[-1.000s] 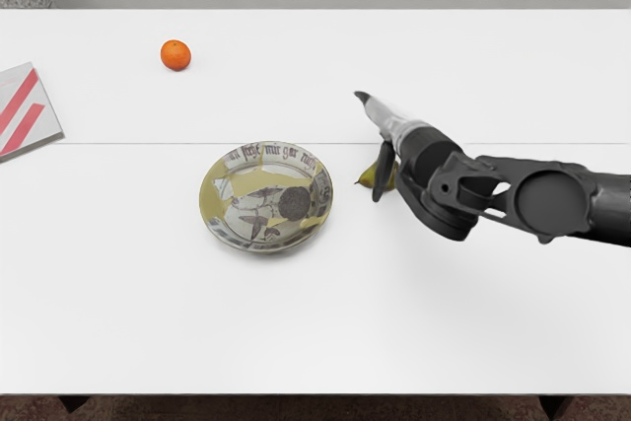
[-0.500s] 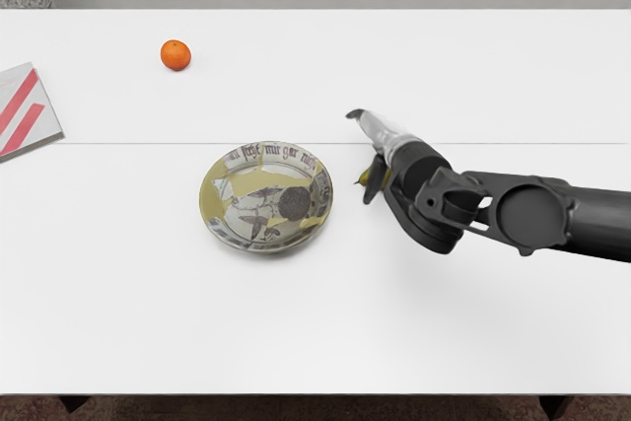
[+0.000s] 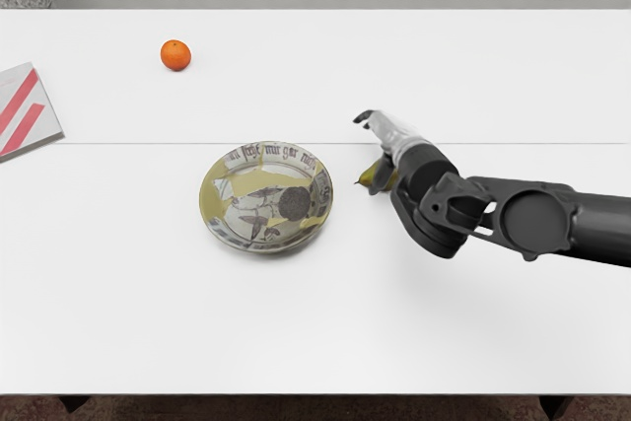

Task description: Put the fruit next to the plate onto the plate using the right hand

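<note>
A small yellow-green fruit (image 3: 369,176) lies on the white table just right of the patterned plate (image 3: 222,219). My right hand (image 3: 373,150) reaches in from the right edge and sits on top of the fruit, covering its right half. Its fingers (image 3: 367,118) are partly curled but still point up and away from the fruit. A dark thumb lies against the fruit's right side, and the fruit's left side is bare. The hand holds nothing. The plate has nothing on it. The left arm does not show.
An orange (image 3: 175,54) sits far back on the left. A red-and-white striped card (image 3: 22,110) lies at the left edge. The right forearm (image 3: 537,221) stretches over the table's right side. A seam runs across the table behind the plate.
The right hand came down and left over the fruit, then eased back slightly. Its long fingers have curled in and look shorter. The fruit, briefly almost hidden, shows again in the same spot.
</note>
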